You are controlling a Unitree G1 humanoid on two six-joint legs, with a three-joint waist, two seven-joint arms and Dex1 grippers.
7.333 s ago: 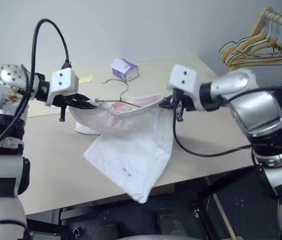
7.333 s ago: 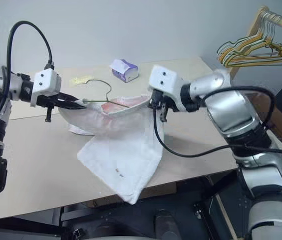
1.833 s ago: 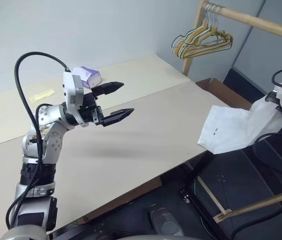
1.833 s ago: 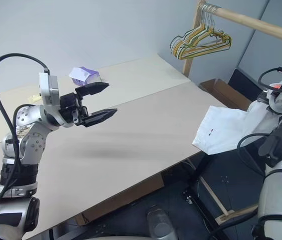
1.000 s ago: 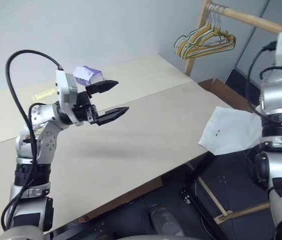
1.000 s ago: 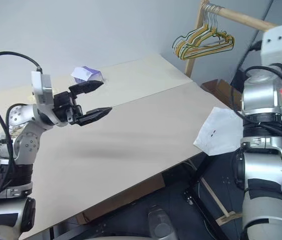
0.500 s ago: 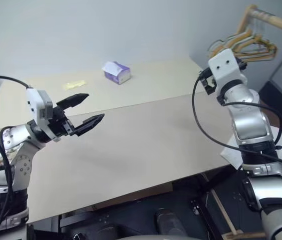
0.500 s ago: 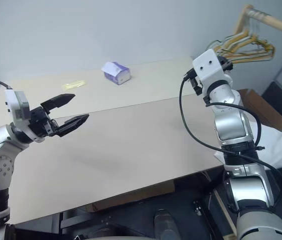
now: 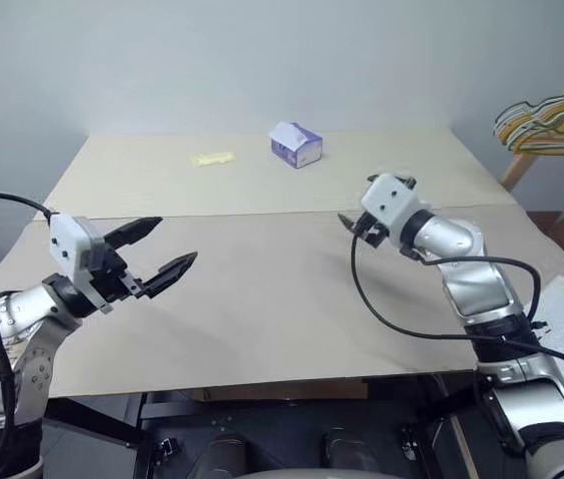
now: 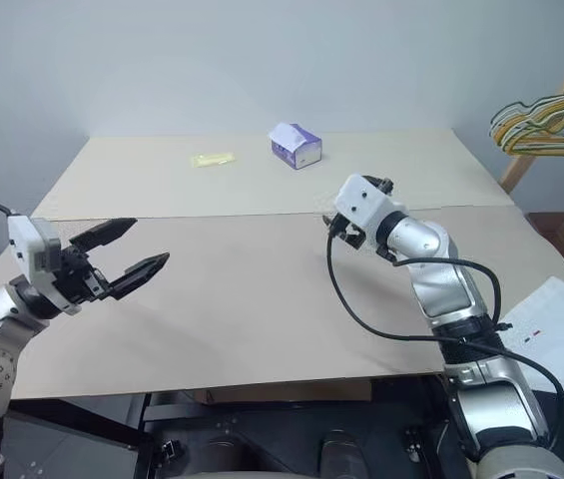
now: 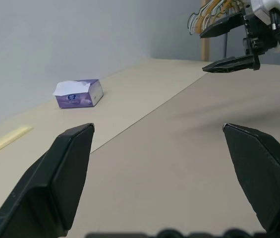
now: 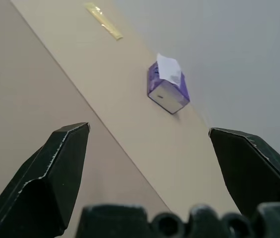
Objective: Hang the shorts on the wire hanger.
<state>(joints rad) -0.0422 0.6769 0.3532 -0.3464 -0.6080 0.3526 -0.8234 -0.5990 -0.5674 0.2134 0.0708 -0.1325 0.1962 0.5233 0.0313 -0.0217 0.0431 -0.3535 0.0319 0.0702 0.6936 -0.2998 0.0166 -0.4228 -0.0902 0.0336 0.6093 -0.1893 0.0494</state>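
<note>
Both my tools hang empty over the bare counter (image 9: pixel 262 299): the left tool (image 9: pixel 157 249) has its fingers spread wide, and the right tool (image 11: pixel 227 44) stands just as wide open, gripping nothing. The shorts (image 10: pixel 551 324) lie off the counter's right edge, low beside my right arm, well apart from either tool. I cannot make out the thin olive wire hanger anywhere (the yellow, green and white bunch of hangers (image 9: pixel 551 118) on the rack is not it). The risk, as I judge it: reaching down past the edge for loose cloth, I could snag one layer or drag it further away. The purple tissue box (image 9: pixel 296 145) sits clear, far across.
</note>
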